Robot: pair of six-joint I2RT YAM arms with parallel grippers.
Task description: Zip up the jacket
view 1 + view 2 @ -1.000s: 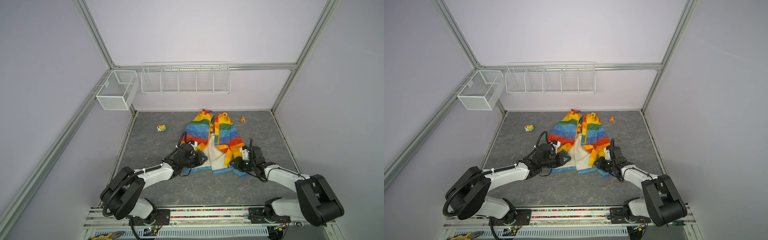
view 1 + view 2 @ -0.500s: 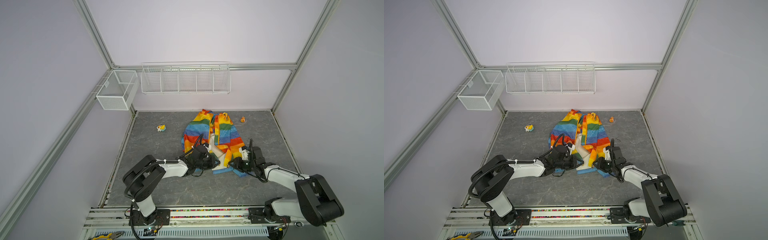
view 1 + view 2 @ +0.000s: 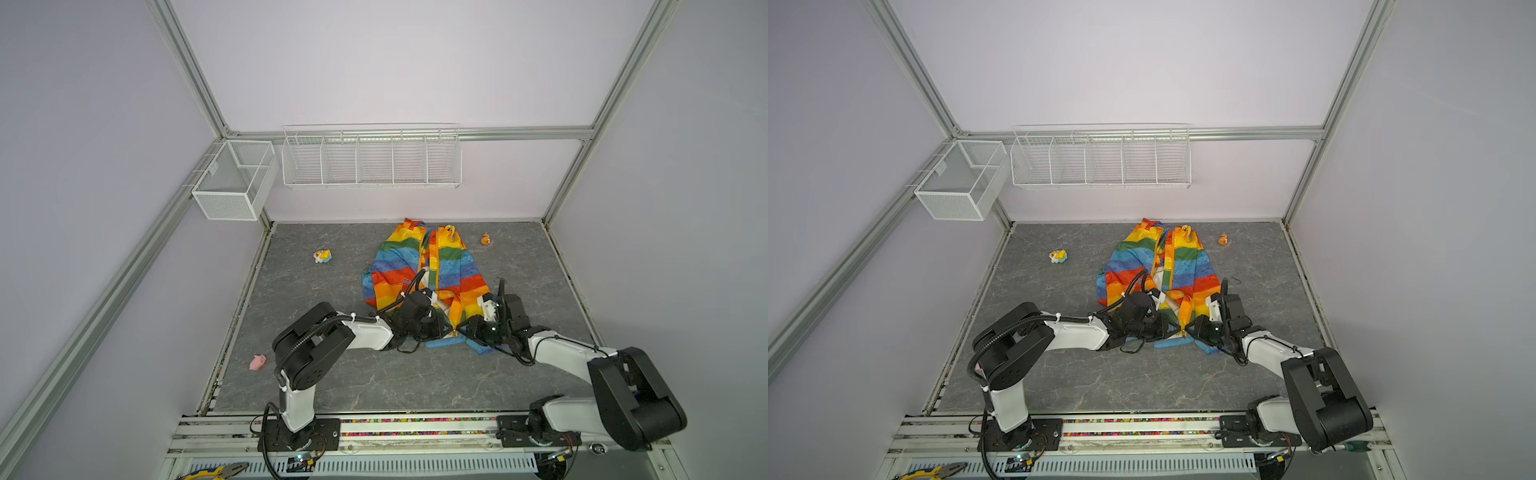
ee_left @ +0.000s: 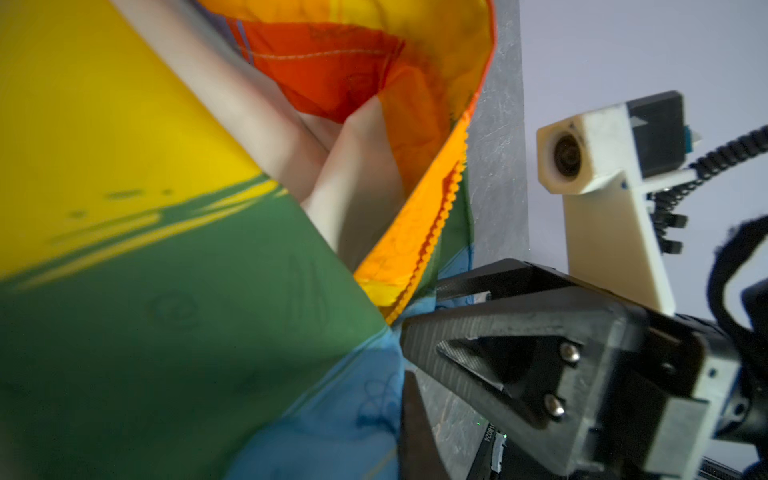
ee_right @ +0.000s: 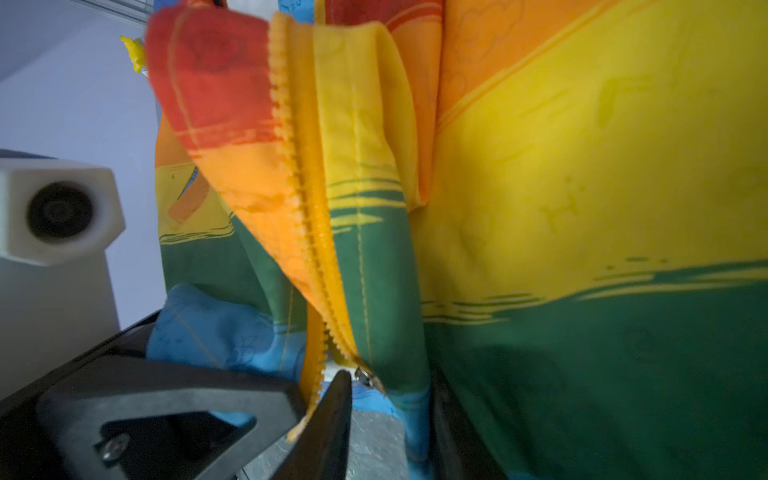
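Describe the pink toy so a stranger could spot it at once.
In a top view, take the grey table and follow its left edge toward the front rail. Just off the left arm's black elbow lies the pink toy. It is the only pink thing; the yellow toy and orange toy sit far back near the jacket.

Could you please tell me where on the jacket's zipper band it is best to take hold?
I would pinch the zipper band at its hem end, just beside the small metal piece, coming from the hem side with jaws across the flat tape. There the teeth run straight and the cloth is a thin fold; toward the collar it curls over.
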